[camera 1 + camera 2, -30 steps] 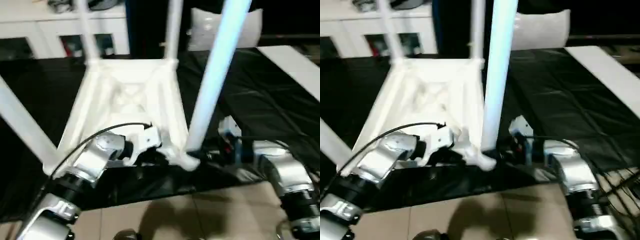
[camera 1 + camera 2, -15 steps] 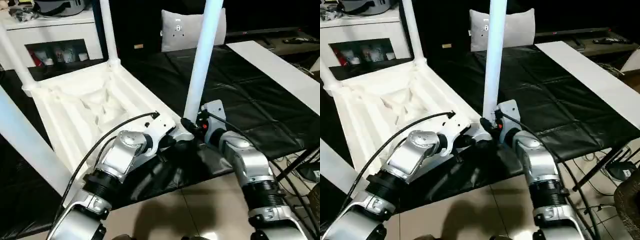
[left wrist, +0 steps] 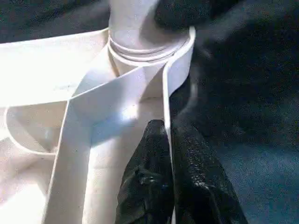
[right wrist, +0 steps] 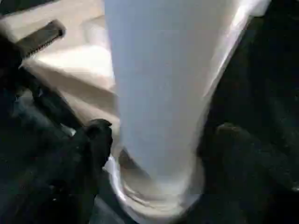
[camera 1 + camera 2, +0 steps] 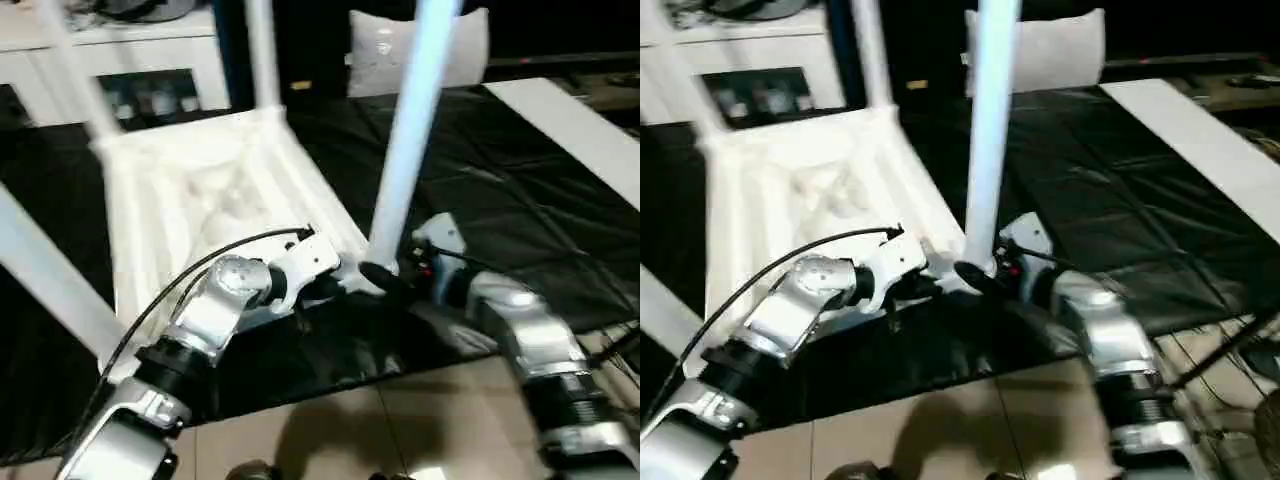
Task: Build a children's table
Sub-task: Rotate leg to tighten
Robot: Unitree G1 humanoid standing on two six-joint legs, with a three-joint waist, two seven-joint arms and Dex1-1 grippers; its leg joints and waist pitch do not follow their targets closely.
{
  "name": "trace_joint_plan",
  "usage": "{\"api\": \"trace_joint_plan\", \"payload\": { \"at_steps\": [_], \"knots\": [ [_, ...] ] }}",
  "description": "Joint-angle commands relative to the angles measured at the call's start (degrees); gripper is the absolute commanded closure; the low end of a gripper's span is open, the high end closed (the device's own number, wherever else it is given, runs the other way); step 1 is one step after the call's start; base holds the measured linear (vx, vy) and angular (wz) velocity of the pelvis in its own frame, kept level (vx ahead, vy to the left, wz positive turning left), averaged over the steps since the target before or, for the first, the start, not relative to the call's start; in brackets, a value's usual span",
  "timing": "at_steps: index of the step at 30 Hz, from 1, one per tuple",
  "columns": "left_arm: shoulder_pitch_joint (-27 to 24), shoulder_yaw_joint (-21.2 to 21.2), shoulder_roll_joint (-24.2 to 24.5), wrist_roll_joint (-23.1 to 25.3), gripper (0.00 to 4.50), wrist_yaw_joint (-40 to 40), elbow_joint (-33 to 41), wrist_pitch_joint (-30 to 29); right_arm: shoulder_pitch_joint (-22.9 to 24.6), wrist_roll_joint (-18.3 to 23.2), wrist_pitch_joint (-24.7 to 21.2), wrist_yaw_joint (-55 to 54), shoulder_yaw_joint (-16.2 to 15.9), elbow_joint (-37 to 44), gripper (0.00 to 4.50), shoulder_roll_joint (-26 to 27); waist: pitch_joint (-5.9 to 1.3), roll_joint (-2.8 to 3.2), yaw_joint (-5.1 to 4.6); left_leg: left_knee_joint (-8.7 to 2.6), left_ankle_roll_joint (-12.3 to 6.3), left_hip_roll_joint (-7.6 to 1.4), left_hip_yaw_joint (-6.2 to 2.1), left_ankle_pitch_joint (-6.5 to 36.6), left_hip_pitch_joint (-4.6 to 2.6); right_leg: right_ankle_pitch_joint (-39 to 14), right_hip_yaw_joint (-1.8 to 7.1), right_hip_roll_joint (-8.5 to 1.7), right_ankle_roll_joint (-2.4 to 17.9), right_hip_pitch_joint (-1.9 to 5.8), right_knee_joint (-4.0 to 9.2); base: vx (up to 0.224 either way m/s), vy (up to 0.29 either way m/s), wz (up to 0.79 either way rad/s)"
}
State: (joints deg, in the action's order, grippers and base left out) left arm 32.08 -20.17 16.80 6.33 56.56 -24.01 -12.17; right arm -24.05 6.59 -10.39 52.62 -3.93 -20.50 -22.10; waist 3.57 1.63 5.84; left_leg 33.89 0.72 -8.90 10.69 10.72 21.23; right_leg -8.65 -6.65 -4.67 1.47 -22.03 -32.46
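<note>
The children's table lies upside down on the black mat, its white legs pointing up. My left gripper is shut on the thin rim wall beside the near right corner socket, one black finger on each side of the wall. The near right leg stands in that socket. My right gripper is open around the foot of this leg. Its fingers stand on either side of the leg, with a gap showing on one side.
A grey pillow and a white cabinet stand at the back. A long white board lies on the mat's right side. The mat's front edge runs just under my forearms, with tiled floor below. Other legs rise at the far corners.
The camera has swung, shifting the whole picture. My right gripper's fingers have spread apart around the leg's foot. The left gripper stays pinched on the rim.
</note>
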Motion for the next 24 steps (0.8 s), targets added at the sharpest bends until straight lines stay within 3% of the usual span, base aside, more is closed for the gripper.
{"api": "trace_joint_plan", "payload": {
  "at_steps": [1,3,6,7,8,10,12,19,24],
  "knots": [
    [-0.1,-1.1,1.2,-0.8,4.50,4.1,0.3,2.9,0.2,-1.5,3.4,4.1,-2.0,-0.1,0.30,-1.9,-4.10,-0.12,-0.03,-4.38,-1.65,-5.28,-2.20,13.6,-1.01,-15.4,3.99,-5.75,11.0,2.42,3.28,0.000,0.000,0.00],
    [-0.1,-2.1,2.7,-1.1,4.50,6.6,0.1,4.6,0.1,-1.0,5.4,8.1,-3.0,-0.4,0.30,-3.9,-4.03,-0.55,-0.07,-4.31,-1.87,-5.23,-2.07,14.2,-1.06,-16.5,4.02,-5.88,11.2,2.39,3.42,0.000,0.000,0.00],
    [-0.1,-3.6,4.6,-1.0,4.50,10.2,-0.6,7.4,-0.4,0.5,6.8,13.3,-3.4,-1.0,0.30,-5.5,-3.97,-0.47,0.34,-4.17,-2.60,-5.18,-2.06,14.7,-1.07,-19.9,3.98,-6.01,10.6,2.36,3.78,0.000,0.000,0.00],
    [-0.1,-4.4,5.8,-1.1,4.50,13.0,-0.9,9.6,-1.0,1.6,7.3,17.0,-3.9,-1.6,0.55,-6.2,-3.90,-0.36,0.47,-4.23,-2.65,-5.32,-2.10,15.0,-1.09,-20.8,3.97,-5.91,10.4,2.27,3.84,0.000,0.000,0.00],
    [-0.1,-4.6,6.0,-1.2,4.50,13.8,-1.0,10.1,-1.2,1.8,7.5,17.9,-4.1,-1.8,0.64,-6.3,-3.93,-0.63,0.68,-4.26,-2.58,-5.48,-2.14,14.9,-1.19,-20.9,3.99,-5.89,10.6,2.19,3.65,0.000,0.000,0.00],
    [-0.3,-5.1,6.7,-1.7,4.50,16.1,-0.6,11.2,-1.8,2.5,7.9,20.7,-5.0,-2.5,0.75,-6.7,-3.87,-0.49,0.84,-4.33,-2.20,-5.57,-2.05,15.4,-1.33,-20.9,4.02,-5.82,11.0,2.00,3.59,0.000,0.000,0.00],
    [-0.5,-6.0,7.4,-2.3,4.50,19.0,0.2,12.3,-2.6,3.0,7.9,23.7,-6.5,-3.6,0.89,-6.4,-3.89,-0.72,1.02,-4.33,-1.97,-5.60,-1.92,15.6,-1.42,-20.6,4.05,-5.83,11.3,1.95,3.44,0.000,0.000,0.00],
    [-0.2,-6.7,7.5,-3.1,4.50,21.1,0.4,13.1,-3.3,4.0,8.9,27.4,-7.6,-4.8,1.53,-4.6,-3.99,-0.83,1.96,-4.37,-1.11,-5.73,-1.64,15.7,-1.53,-21.4,4.17,-6.28,11.2,1.79,3.17,0.000,0.000,0.00],
    [0.0,-6.8,7.0,-3.1,4.50,21.4,0.0,13.6,-3.5,4.6,8.0,28.8,-8.3,-5.4,1.98,-4.0,-4.03,-1.04,1.99,-4.37,-1.15,-5.69,-1.65,15.0,-1.44,-21.4,4.15,-6.23,10.8,1.90,3.18,0.000,0.000,0.00]
  ]
}}
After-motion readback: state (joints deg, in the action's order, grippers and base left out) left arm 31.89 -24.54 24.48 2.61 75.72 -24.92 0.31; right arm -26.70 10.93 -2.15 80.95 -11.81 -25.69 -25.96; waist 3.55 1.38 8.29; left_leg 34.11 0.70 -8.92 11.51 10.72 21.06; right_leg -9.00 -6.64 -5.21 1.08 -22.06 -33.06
